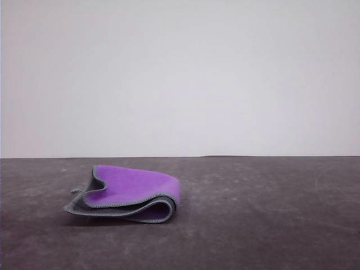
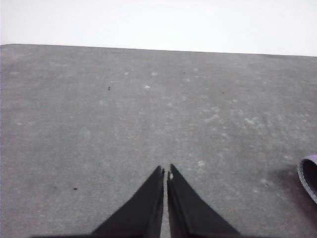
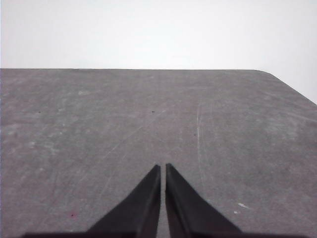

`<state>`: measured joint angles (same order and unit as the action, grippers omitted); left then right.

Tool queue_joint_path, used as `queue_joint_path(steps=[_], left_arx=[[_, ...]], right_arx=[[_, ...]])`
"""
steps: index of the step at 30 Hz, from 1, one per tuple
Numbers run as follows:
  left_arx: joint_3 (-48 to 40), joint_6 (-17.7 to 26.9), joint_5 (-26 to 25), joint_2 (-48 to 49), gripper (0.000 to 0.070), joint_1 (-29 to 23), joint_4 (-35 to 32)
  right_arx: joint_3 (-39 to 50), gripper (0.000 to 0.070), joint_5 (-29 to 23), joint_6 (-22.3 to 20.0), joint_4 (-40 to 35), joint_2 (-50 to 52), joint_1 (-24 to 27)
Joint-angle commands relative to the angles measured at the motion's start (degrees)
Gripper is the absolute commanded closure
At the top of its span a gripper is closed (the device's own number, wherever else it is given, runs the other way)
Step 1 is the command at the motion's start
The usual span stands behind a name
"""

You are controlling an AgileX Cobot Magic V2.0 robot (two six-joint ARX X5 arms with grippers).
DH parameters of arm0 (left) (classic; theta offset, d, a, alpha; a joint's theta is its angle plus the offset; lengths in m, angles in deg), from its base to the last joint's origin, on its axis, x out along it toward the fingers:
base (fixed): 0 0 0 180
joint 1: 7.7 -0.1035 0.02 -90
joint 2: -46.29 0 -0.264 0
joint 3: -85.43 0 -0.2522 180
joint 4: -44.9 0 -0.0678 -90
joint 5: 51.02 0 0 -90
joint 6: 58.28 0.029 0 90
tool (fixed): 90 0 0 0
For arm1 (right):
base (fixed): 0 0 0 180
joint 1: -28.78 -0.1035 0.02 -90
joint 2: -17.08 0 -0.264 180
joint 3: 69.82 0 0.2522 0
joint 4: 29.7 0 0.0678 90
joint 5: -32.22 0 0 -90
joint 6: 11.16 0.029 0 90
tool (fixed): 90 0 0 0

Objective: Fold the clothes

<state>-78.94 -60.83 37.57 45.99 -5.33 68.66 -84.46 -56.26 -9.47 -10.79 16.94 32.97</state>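
Well apart from both closed jaws, folded cloth (image 1: 130, 191) lies left of centre.

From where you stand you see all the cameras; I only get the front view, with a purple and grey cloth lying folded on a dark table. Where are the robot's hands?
Observer: The left gripper hangs over bare table, its two fingers nearly touching, holding nothing.
Operator: Is it near the cloth?
Observer: Beside it, apart: an edge of the cloth peeks in at the side of the left wrist view.
Operator: And the other hand?
Observer: The right gripper is shut too and empty, over scratched table with a rounded far corner.
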Motion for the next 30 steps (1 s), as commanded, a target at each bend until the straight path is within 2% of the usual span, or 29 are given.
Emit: queue_joint_path(steps=[1, 30], left_arx=[[-1.2, 0.4, 0.2, 0.0, 0.07, -0.1, -1.0], [-1.2, 0.4, 0.2, 0.0, 0.07, -0.1, -1.0]], right_arx=[[0.2, 0.0685, 0.0, -0.2, -0.7, -0.1, 0.1], [0.2, 0.0685, 0.0, -0.2, -0.7, -0.1, 0.1]])
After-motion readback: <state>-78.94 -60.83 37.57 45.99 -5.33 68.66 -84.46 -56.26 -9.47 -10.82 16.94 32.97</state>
